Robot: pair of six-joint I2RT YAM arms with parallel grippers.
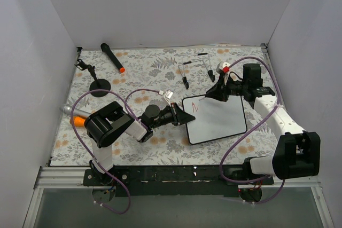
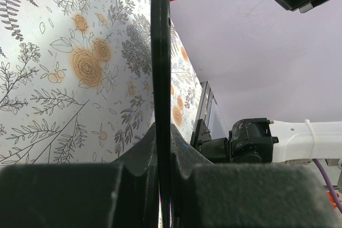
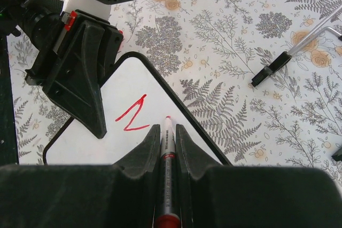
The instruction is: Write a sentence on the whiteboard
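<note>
1. Right gripper (image 1: 209, 95) first: it reaches in from the upper right of the overhead view, jaws pinched tight on a red marker (image 3: 166, 153), nib aimed down at the upper left corner of the whiteboard (image 1: 219, 124).
2. Left gripper (image 1: 187, 117), middle of the overhead view: clamped shut on the whiteboard's left edge. Its own camera shows the black frame edge-on, sandwiched between the fingers. I'd call that the steadying grip while the other arm writes.
3. On to the whiteboard itself: it is held up off the floral tablecloth (image 1: 149, 68), centre-right of the overhead view and turned a little off square. Nearly all of its surface is bare white.
4. The marker is uncapped, and its red tip sits at lower centre of the right wrist view, over the white just inside the frame. Whether it is pressing on the board or a hair above it, I cannot tell.
5. Smallest of all, the sentence (image 3: 132, 118): so far it is a single red zigzag, just left of the tip and near the board's upper left corner. It is not even a finished letter by the look of it.
6. My read on progress: the marker is in hand, the board is secured and the first stroke is down. Every word is yet to be written, so this is the very start.
</note>
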